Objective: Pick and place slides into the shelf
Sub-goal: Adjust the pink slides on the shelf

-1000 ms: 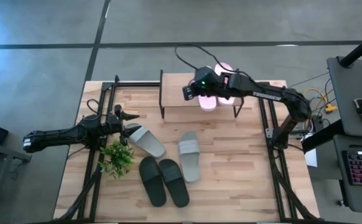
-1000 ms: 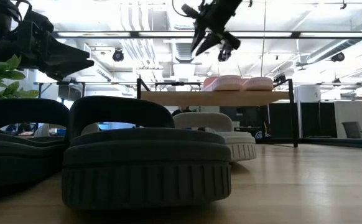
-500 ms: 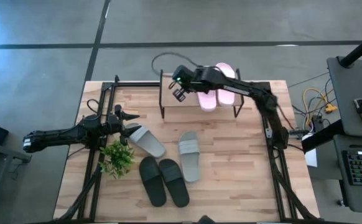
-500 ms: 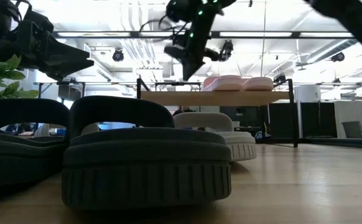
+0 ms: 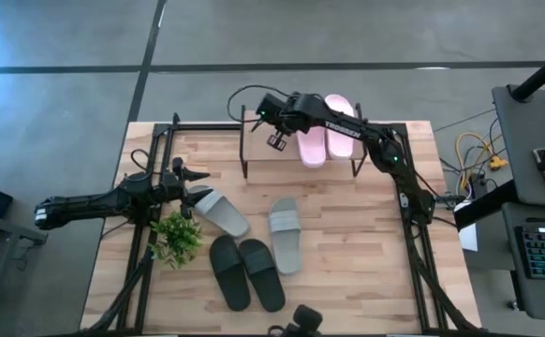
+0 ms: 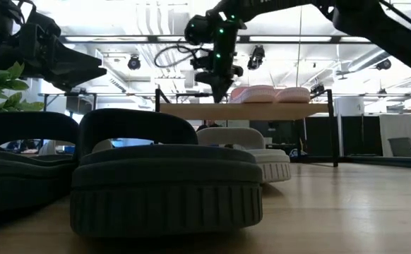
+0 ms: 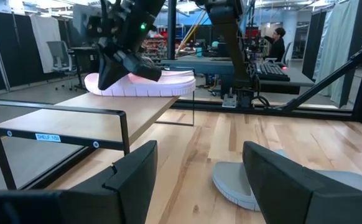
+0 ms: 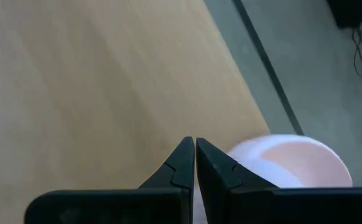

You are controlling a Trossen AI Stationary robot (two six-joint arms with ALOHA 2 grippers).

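Observation:
Two pale pink slides (image 5: 312,142) (image 5: 341,124) lie side by side on the shelf's wooden top (image 5: 258,150) at the far edge. My right gripper (image 5: 276,140) (image 8: 195,144) is shut and points down over the shelf top, just left of the nearer pink slide (image 8: 287,163) (image 7: 145,85). Two grey slides (image 5: 220,212) (image 5: 285,234) and two black slides (image 5: 229,271) (image 5: 262,274) rest sole-down on the table. My left gripper (image 5: 196,180) (image 7: 199,171) is open and hovers at the left, just short of a grey slide (image 7: 246,183). My right gripper's shut fingertips (image 6: 219,95) stand close above the shelf top, beside the end of the nearer pink slide (image 6: 251,94). Whether they touch the slide or the board, I cannot tell.
A small green plant (image 5: 177,237) stands beside my left arm, near the black slides. Black frame rails (image 5: 408,225) run along both table sides. Bare tabletop lies right of the slides (image 5: 357,253). Desks, cables and a keyboard sit beyond the table's right edge.
My right gripper has moved from above the pink slides toward the table's left and come down close over the shelf top, tipping to point downward. Its fingers, apart in the low view a second ago, are now together. The slides have stayed in place.

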